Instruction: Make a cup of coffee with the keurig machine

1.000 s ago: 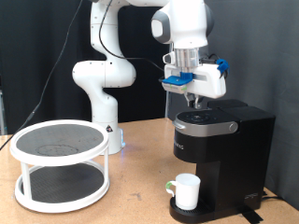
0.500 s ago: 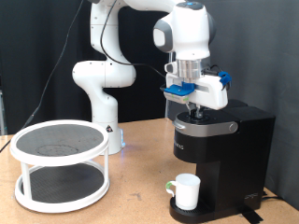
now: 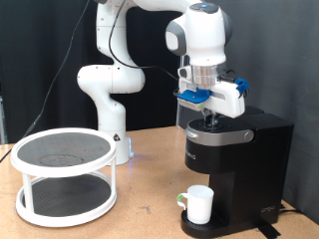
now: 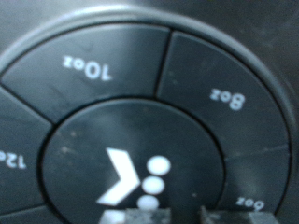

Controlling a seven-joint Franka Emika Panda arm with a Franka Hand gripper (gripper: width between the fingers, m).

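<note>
Keurig machine [image 3: 234, 159] stands directly under my pincer [image 3: 206, 119], which hangs just above its lid with the fingertips close over the button panel. Whether the tips touch the lid, I cannot tell from the exterior view. My wrist view is filled by that panel: a round dial [image 4: 140, 121] of dark wedge-shaped buttons marked 10oz [image 4: 82, 67] and 8oz [image 4: 227, 97], with two more wedges only partly readable at the frame's edges, all ringed about a centre button [image 4: 131, 168] bearing a white K mark and dots. Two blurred dark shapes at the edge of that frame are my fingertips [image 4: 131, 217], set apart by a small gap; how far open the pincer stands I cannot tell, and nothing shows between the fingers. Well below my pincer, the cup [image 3: 198, 203] sits upright on the machine's round drip base [image 3: 204, 227], under the brew head. Off to the exterior view's left, well apart from me, stands a white two-tier round rack [image 3: 65, 174].
</note>
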